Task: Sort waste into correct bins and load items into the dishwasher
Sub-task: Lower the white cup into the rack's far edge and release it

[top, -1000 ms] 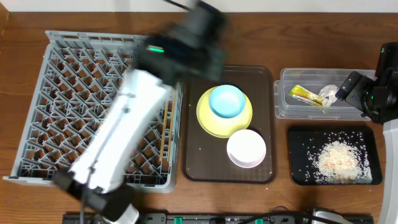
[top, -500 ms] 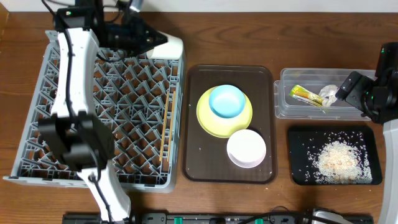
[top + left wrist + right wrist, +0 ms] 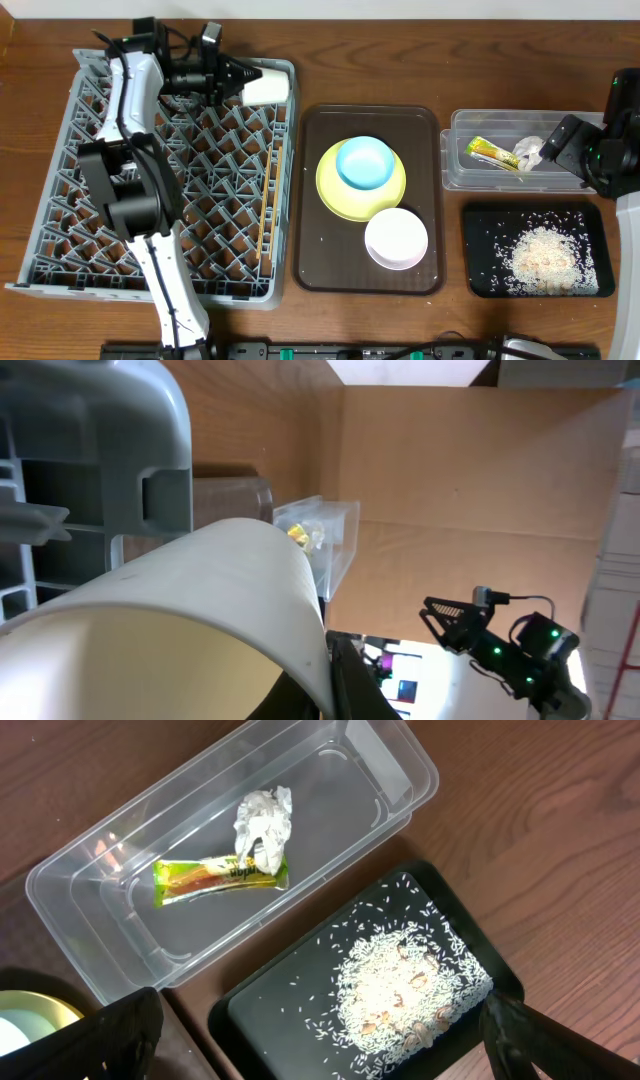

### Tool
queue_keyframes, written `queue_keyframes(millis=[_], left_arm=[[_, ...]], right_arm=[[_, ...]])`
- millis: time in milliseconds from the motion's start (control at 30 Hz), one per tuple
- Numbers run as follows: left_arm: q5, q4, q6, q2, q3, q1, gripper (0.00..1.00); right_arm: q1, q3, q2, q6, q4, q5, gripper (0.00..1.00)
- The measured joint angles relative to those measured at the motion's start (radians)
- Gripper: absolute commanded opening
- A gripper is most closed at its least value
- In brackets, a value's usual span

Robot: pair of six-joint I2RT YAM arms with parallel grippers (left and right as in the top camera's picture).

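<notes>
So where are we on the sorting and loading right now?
Waste looks done: the wrapper and tissue lie in the clear tub, the rice scraps in the black tray. The chopsticks are in the rack. In hand: the left gripper holds the white cup at the rack's far corner. Left: yellow plate, blue bowl and white bowl on the brown tray.

Small white cup (image 3: pixel 268 85) sideways at grey rack (image 3: pixel 215 150) corner, chopsticks (image 3: pixel 269 200) lying in rack
</notes>
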Motion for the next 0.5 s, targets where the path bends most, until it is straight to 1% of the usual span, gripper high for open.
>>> queue_keyframes(millis=[167, 500], left_arm=[[-0.021, -0.014, 0.002, 0.001, -0.01, 0.0, 0.08], [-0.148, -0.071, 0.009, -0.013, -0.02, 0.002, 0.08]], right_arm=[[0.0, 0.0, 0.0, 0.0, 0.0, 0.0, 0.99], [0.0, 0.0, 0.0, 0.0, 0.0, 0.0, 0.99]])
